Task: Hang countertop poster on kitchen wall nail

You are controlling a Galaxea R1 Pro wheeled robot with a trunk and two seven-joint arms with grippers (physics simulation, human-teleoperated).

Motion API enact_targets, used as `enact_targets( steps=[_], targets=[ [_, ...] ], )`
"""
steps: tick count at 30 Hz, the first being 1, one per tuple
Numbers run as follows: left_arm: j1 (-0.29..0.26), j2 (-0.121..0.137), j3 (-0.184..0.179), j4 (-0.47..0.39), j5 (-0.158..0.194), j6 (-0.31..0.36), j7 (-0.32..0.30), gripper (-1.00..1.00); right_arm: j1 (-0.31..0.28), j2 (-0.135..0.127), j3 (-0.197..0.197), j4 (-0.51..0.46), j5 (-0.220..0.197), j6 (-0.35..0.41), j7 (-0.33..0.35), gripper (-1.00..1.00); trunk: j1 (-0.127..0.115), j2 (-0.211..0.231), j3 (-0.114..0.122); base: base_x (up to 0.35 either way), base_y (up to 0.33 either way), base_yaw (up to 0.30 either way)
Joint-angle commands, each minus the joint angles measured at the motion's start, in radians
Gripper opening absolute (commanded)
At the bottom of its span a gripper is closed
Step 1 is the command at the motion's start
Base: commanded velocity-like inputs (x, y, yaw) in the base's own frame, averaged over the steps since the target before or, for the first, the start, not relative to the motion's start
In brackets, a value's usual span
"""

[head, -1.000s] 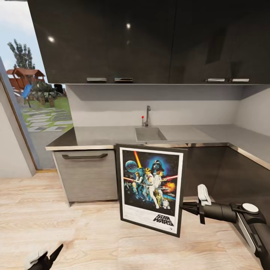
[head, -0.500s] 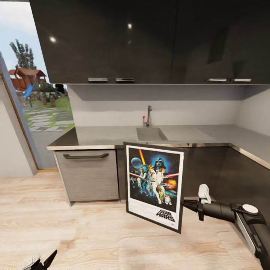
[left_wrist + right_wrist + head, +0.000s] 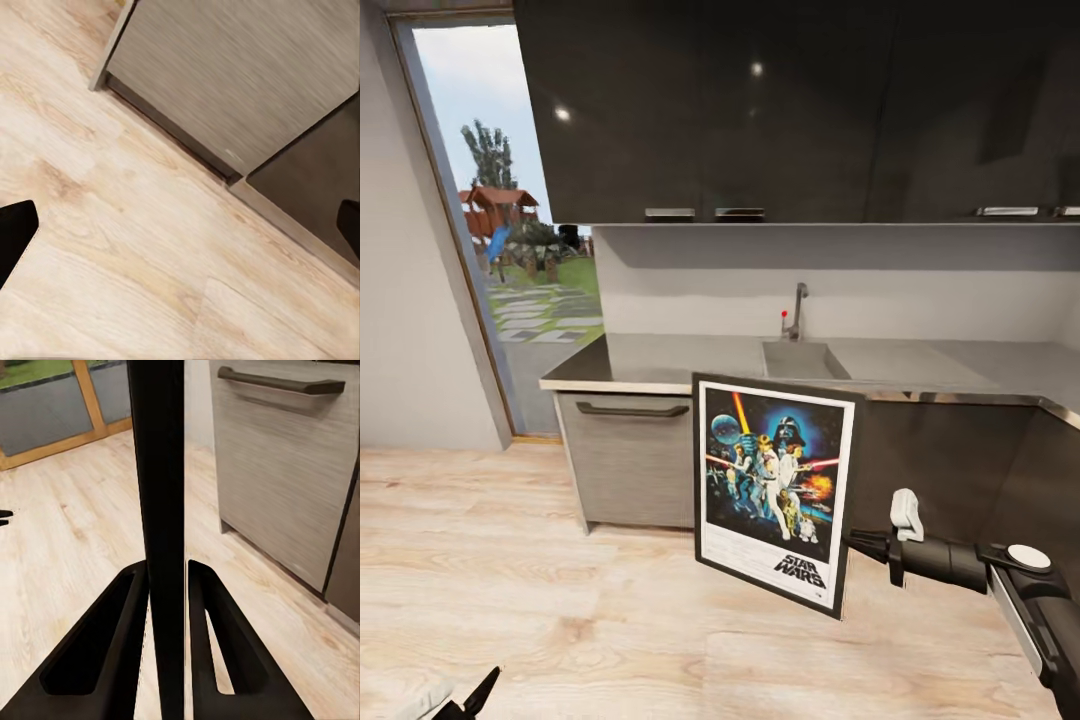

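While the left hand hangs open, the right hand grips the upright poster by its edge.

Right arm: matte black cylindrical forearm, white clip-like bracket on top, round white cap on the black wrist joint, pale edge trim. Right gripper: black slotted fingers. Left gripper: black pointed fingertips, white housing.

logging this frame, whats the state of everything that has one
poster: off the countertop, upright, slightly tilted, held by its right edge
right gripper: shut on the poster's edge
left gripper: open, empty, over the wood floor
upper cabinets: doors closed
drawer under the countertop: closed
sink: empty, faucet not running
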Motion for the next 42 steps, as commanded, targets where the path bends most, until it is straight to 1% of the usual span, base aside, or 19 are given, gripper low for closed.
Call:
enact_targets(
  steps=[1,4,11,41,42],
  targets=[
    [-0.001,-0.001,-0.006,0.002,0.008,-0.005,-0.003,1.00,0.000,0.000,-0.001,-0.001,-0.006,0.013,0.006,-1.00,0.000,-0.001,-0.001,0.000,0.000,0.283],
    [-0.001,-0.004,-0.006,0.002,0.008,-0.005,-0.002,1.00,0.000,0.000,-0.001,-0.002,-0.009,0.015,0.006,-1.00,0.000,-0.001,-0.001,0.000,0.000,0.176],
    [-0.001,-0.004,-0.006,0.002,0.009,-0.005,-0.001,1.00,0.000,0.000,-0.001,-0.001,-0.016,0.016,0.006,-1.00,-0.027,0.048,0.021,0.000,0.000,0.037],
    [-0.001,-0.005,-0.006,0.002,0.008,-0.004,-0.001,1.00,0.000,0.000,-0.001,-0.001,-0.019,0.018,0.008,-1.00,-0.142,0.258,0.115,0.000,0.000,0.001],
    [-0.001,-0.006,-0.007,0.002,0.008,-0.004,0.005,1.00,0.000,0.000,-0.001,-0.002,-0.019,0.019,0.008,-1.00,-0.146,0.265,0.117,0.000,0.000,0.000]
  ],
)
